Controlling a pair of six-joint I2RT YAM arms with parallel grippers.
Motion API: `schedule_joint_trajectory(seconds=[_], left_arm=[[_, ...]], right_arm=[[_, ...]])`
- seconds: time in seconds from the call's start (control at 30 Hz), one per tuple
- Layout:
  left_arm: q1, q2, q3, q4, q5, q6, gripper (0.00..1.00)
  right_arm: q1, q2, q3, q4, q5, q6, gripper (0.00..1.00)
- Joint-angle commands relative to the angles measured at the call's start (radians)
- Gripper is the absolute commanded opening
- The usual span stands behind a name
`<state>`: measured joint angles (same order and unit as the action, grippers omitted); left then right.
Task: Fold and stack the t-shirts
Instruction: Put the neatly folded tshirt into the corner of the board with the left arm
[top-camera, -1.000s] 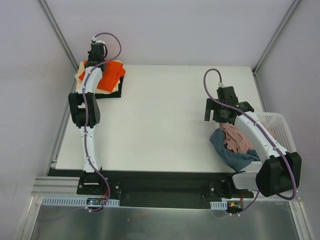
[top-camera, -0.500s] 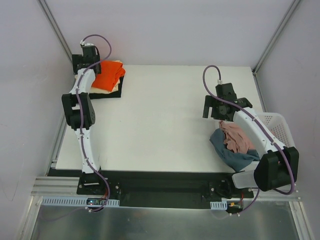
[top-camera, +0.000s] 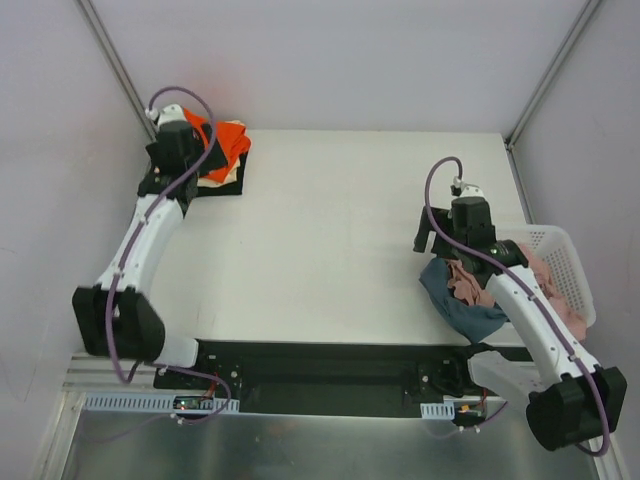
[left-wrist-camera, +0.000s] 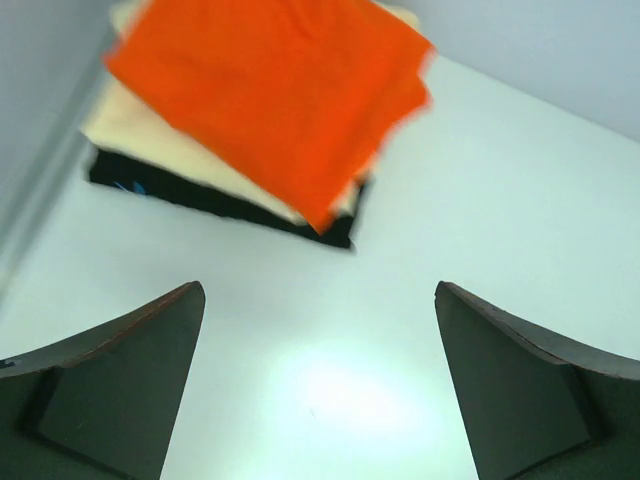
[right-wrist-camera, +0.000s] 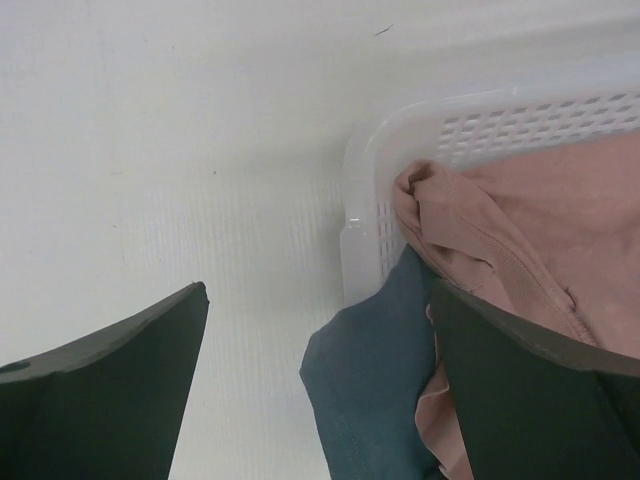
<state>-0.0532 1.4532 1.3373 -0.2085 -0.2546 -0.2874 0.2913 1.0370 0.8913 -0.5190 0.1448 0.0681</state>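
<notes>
On the white table (top-camera: 330, 240), the orange-red t-shirt (left-wrist-camera: 270, 90) is now released onto the stack (left-wrist-camera: 150, 140) at 10 o'clock, the left gripper (left-wrist-camera: 318, 292) and right gripper (right-wrist-camera: 318, 292) are spread empty, and the pink t-shirt (right-wrist-camera: 520, 230) at 4 o'clock is judged next.

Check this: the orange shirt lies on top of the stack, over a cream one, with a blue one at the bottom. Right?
The bottom shirt is black, not blue (left wrist view). The orange shirt on top, over the cream shirt, is correct.

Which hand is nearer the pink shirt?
Right. The right hand hangs open beside the pink shirt at the basket; the left hand is across the table by the folded stack.
</notes>
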Motion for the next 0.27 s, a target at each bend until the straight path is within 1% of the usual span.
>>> schedule_joint_trajectory(seconds=[0.0, 0.03, 0.07, 0.1, 0.13, 0.17, 0.2, 0.23], left_arm=[[-0.144, -0.256, -0.32, -0.012, 0.003, -0.218, 0.99], [-0.166, -0.355, -0.373, -0.012, 0.0, -0.231, 0.99], [-0.18, -0.402, -0.471, -0.012, -0.005, -0.239, 0.99], [-0.191, -0.451, -0.518, -0.014, -0.011, -0.254, 0.99], [-0.201, -0.546, -0.561, -0.017, -0.005, -0.263, 0.99], [-0.201, -0.595, -0.648, -0.017, 0.003, -0.281, 0.99], [-0.201, -0.644, -0.689, -0.017, 0.005, -0.291, 0.99], [-0.201, -0.73, -0.728, -0.019, -0.005, -0.298, 0.99]], right_arm=[[-0.004, -0.098, -0.081, 0.093, 0.018, 0.019, 0.97], [-0.004, -0.113, -0.1, 0.106, 0.025, 0.01, 0.97], [-0.003, -0.144, -0.118, 0.115, 0.03, 0.006, 0.97], [-0.004, -0.158, -0.152, 0.122, 0.053, 0.003, 0.97], [-0.004, -0.169, -0.167, 0.138, 0.062, 0.001, 0.97], [-0.004, -0.186, -0.181, 0.151, 0.068, -0.007, 0.97], [-0.004, -0.193, -0.211, 0.16, 0.07, -0.008, 0.97], [-0.004, -0.202, -0.227, 0.19, 0.059, -0.01, 0.97]])
